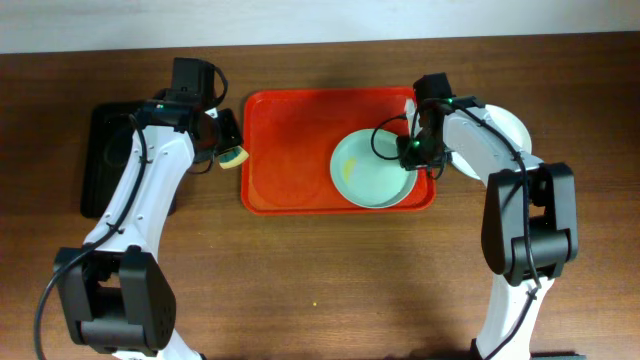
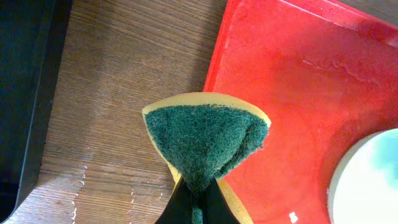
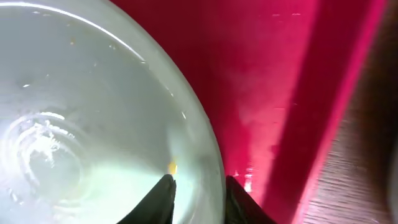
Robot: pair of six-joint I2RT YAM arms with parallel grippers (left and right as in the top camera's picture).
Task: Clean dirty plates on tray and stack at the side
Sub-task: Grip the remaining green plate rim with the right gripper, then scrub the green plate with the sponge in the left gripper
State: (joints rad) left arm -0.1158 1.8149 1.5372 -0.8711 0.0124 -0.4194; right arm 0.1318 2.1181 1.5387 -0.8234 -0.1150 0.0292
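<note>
A pale mint-green plate [image 1: 372, 170] with a yellowish smear lies in the right part of the red-orange tray [image 1: 290, 150]. My right gripper [image 1: 412, 150] is closing on its right rim. In the right wrist view the fingers [image 3: 200, 193] straddle the plate's rim [image 3: 81, 112], with a yellow speck beside the inner finger. A white plate [image 1: 512, 128] lies on the table right of the tray, partly hidden by my right arm. My left gripper [image 1: 228, 140] is shut on a yellow-and-green sponge [image 1: 234, 156] at the tray's left edge. The sponge [image 2: 205, 140] shows green side up in the left wrist view.
A black tray [image 1: 105, 160] lies on the table at the far left, also in the left wrist view [image 2: 25, 93]. The left wrist view shows wet streaks on the wood beside the red tray [image 2: 280, 81] and the plate's edge [image 2: 373, 180].
</note>
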